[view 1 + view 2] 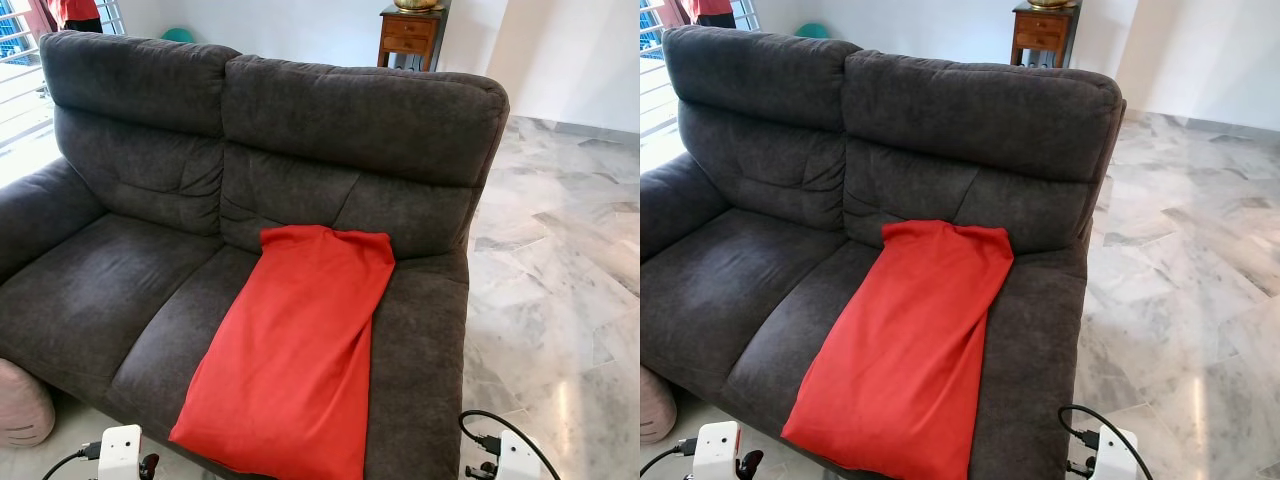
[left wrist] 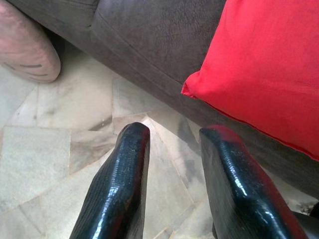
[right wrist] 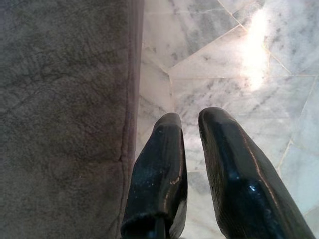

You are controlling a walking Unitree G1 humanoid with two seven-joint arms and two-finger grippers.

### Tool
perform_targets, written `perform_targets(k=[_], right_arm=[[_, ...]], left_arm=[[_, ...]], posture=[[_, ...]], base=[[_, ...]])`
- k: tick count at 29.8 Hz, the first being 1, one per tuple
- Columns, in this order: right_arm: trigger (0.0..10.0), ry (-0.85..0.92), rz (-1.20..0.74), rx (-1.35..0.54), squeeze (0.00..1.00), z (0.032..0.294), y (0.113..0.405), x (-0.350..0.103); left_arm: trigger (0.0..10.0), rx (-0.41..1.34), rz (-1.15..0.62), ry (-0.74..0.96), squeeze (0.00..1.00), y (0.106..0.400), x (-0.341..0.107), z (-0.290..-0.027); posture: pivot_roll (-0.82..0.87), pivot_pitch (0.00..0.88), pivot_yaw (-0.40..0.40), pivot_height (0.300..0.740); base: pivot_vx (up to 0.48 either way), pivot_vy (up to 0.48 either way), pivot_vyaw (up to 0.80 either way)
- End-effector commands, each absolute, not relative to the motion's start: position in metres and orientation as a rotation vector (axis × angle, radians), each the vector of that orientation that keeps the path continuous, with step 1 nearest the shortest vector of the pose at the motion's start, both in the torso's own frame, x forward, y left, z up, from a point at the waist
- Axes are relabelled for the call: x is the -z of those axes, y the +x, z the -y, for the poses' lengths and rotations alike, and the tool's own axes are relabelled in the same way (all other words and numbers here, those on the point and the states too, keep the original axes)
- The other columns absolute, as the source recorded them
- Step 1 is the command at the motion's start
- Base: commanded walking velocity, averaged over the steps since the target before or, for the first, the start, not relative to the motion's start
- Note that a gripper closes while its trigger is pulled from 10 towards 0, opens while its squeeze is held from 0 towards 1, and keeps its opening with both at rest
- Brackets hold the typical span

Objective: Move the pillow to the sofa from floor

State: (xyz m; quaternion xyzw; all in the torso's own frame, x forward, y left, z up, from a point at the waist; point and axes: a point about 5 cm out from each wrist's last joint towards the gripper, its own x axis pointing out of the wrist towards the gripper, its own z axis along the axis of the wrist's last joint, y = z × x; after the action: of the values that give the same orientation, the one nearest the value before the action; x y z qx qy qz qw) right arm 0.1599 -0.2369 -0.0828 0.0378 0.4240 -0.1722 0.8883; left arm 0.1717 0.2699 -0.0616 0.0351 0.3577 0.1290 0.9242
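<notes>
At the far left, low down beside the sofa's front corner, a pink pillow (image 1: 22, 405) lies on the marble floor (image 1: 560, 300), partly under the seat edge; the left wrist view shows its rounded end (image 2: 27, 45) resting on the tiles just in front of the sofa base. The left gripper (image 2: 172, 142) hangs above the floor near the sofa's front edge, its two black fingers a narrow gap apart and holding nothing. The grey sofa (image 1: 150, 290) spans most of the scene, with two seat cushions and two back cushions. A red pillow (image 1: 295, 350) lies flat over the right seat cushion, its upper end against the backrest and its lower end draping over the front edge; one of its corners (image 2: 192, 89) shows in the left wrist view, hanging past the seat front. To the right of the sofa, the right gripper (image 3: 192, 122) hangs over the floor just beside the sofa's side, its fingers close together with a slim gap and nothing between them. Behind the sofa stands a small wooden table (image 1: 408, 35).
</notes>
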Motion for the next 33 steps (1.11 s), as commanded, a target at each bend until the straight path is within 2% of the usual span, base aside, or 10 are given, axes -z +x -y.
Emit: perform_targets(k=[1,28,33], right_arm=[[10.0,0.079,-0.887,0.353,0.00,0.2356,0.1600,0.0832],[10.0,0.085,-0.906,0.331,0.00,0.2311,0.1607,0.0846],[10.0,0.084,-0.911,0.327,0.00,0.2307,0.1602,0.0850]], left_arm=[[10.0,-0.267,-0.767,0.071,0.00,0.1651,0.0651,-0.2712],[10.0,-0.251,-0.790,0.073,0.00,0.1642,0.0683,-0.2654],[10.0,-0.253,-0.812,0.081,0.00,0.1624,0.0703,-0.2641]], posture=[[0.13,0.000,-0.005,0.740],[0.13,0.000,-0.006,0.740],[0.13,0.000,-0.010,0.740]], base=[[-0.255,0.000,0.00],[-0.256,0.000,0.00],[0.000,0.000,0.00]])
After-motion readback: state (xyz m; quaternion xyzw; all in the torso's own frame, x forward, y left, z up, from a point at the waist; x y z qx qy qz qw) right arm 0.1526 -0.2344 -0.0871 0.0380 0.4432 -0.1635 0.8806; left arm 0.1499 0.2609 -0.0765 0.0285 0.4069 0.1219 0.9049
